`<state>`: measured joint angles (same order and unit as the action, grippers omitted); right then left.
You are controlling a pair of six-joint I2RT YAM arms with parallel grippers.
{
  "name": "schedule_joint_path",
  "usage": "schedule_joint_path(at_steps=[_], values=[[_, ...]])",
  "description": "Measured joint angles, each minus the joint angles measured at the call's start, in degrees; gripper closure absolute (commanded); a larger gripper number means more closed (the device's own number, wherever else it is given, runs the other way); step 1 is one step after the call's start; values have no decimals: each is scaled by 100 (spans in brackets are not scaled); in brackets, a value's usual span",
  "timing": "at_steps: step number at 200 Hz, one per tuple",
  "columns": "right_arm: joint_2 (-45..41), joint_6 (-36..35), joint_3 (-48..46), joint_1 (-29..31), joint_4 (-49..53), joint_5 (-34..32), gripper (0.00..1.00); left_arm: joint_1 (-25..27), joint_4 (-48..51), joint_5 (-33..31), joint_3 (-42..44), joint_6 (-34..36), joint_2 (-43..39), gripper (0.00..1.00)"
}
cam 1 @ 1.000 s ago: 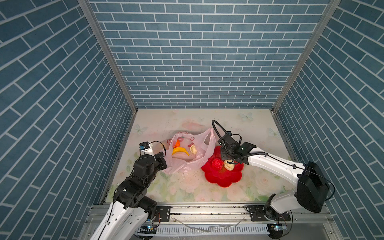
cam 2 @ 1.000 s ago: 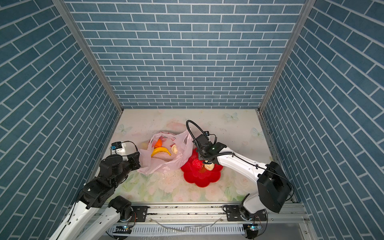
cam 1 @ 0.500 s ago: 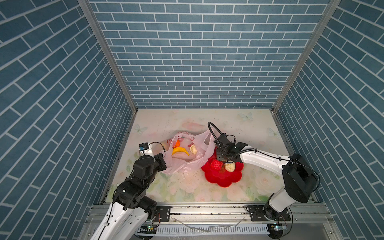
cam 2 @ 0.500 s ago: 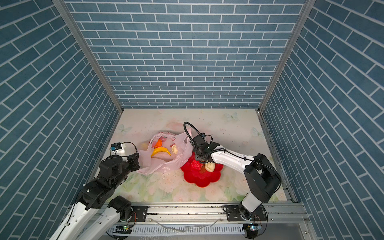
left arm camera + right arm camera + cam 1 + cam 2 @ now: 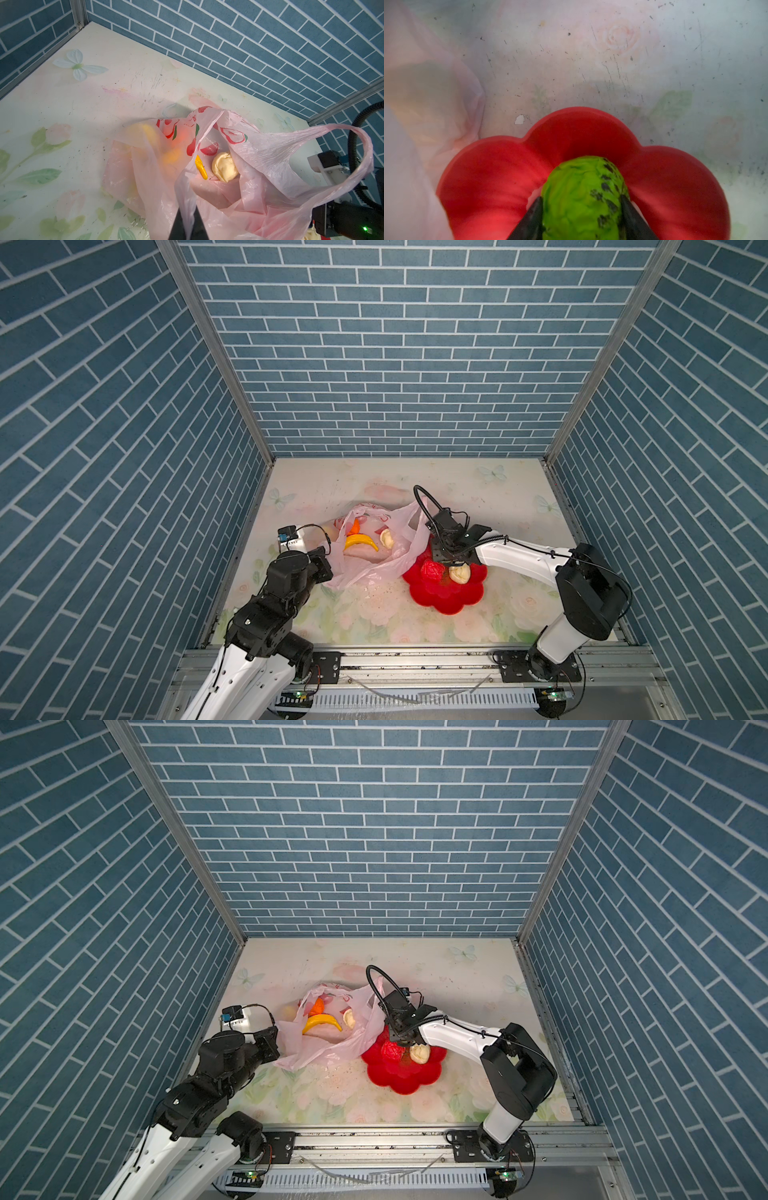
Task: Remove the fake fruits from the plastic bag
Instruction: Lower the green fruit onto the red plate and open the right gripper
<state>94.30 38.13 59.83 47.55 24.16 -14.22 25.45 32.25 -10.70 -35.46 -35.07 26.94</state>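
The pink plastic bag (image 5: 376, 562) (image 5: 332, 1048) (image 5: 270, 158) lies open left of the red dish. My left gripper (image 5: 188, 212) (image 5: 326, 562) is shut on a strip of its rim. In the bag lie a yellow banana (image 5: 359, 542) (image 5: 322, 1022) (image 5: 201, 167), an orange fruit (image 5: 355, 526) (image 5: 318, 1006) and a cream bumpy fruit (image 5: 386, 538) (image 5: 224, 167). My right gripper (image 5: 581, 198) (image 5: 446, 560) (image 5: 405, 1041) hangs low over the dish, shut on a green bumpy fruit (image 5: 583, 197). A red fruit (image 5: 432, 571) and a cream one (image 5: 459, 572) rest in the dish.
The red flower-shaped dish (image 5: 453, 601) (image 5: 407, 1077) (image 5: 488, 176) touches the bag's right side. A yellow shape (image 5: 143, 133) shows through the bag's far wall. Blue brick walls close the floral table on three sides.
My right gripper has shifted slightly left over the dish's back edge, and that arm's elbow has swung inward. The left arm and the bag have not moved.
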Motion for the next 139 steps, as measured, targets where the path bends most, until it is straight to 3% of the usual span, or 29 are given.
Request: schedule_joint_path(at_steps=[65,139], values=[[13,13,0,0,-17,9,42,0,4,0,0,0,-37,92],[7,63,0,0,-4,-20,31,0,50,0,0,0,-168,92]])
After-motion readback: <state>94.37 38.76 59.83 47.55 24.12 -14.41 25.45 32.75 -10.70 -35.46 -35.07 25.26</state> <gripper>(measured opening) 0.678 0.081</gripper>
